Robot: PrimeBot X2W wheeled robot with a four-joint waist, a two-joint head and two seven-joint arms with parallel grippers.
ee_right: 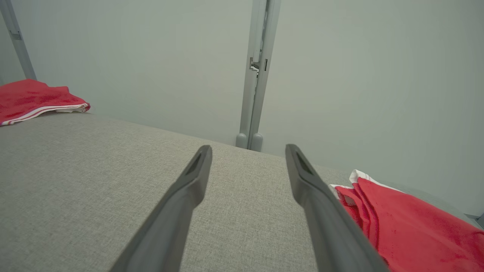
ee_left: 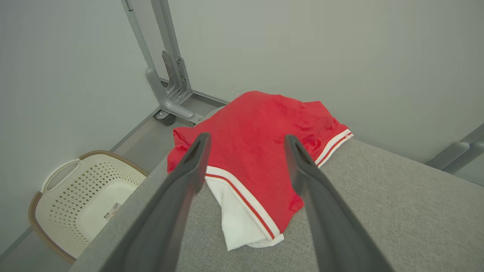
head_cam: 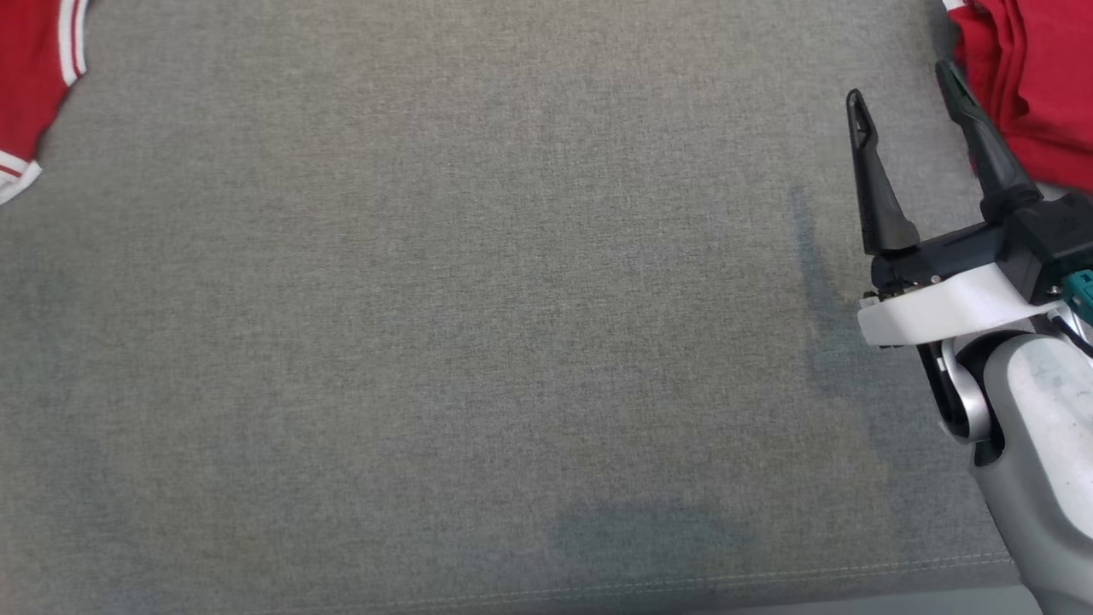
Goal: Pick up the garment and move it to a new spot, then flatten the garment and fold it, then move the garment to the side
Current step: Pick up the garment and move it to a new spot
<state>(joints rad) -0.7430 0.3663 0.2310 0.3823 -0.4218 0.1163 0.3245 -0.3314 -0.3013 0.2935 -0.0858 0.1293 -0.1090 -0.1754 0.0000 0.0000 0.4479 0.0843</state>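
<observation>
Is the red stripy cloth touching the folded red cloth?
Apart: head view shows bare grey fabric surface between the red stripy garment and the folded red garment.

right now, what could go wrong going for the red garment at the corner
The red garment lies at the table's corner above the basket; the open left fingers could nudge it off rather than catch it. The open right fingers stand right beside the folded red pile and might rumple it on a sweep.
</observation>
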